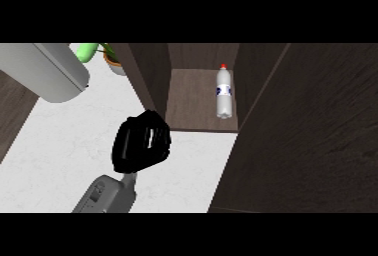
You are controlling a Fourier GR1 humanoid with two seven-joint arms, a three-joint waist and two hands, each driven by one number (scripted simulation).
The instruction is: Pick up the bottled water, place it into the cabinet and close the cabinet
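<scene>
Our left hand (142, 141) hangs open over the white counter (59, 150), fingers straight, just by the cabinet's (310, 140) left door edge. Beyond it, the bottled water (224, 94) lies on the cabinet shelf, near its right wall, red cap pointing inward.

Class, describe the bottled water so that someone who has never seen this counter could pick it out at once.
Start at the dark wooden cabinet that fills the right of the head view, and look into its open compartment at the top centre. On the brown shelf inside lies the bottled water, lengthwise, cap pointing to the back. It is the only thing on the shelf: white, with a red cap and a blue-marked white label.
</scene>
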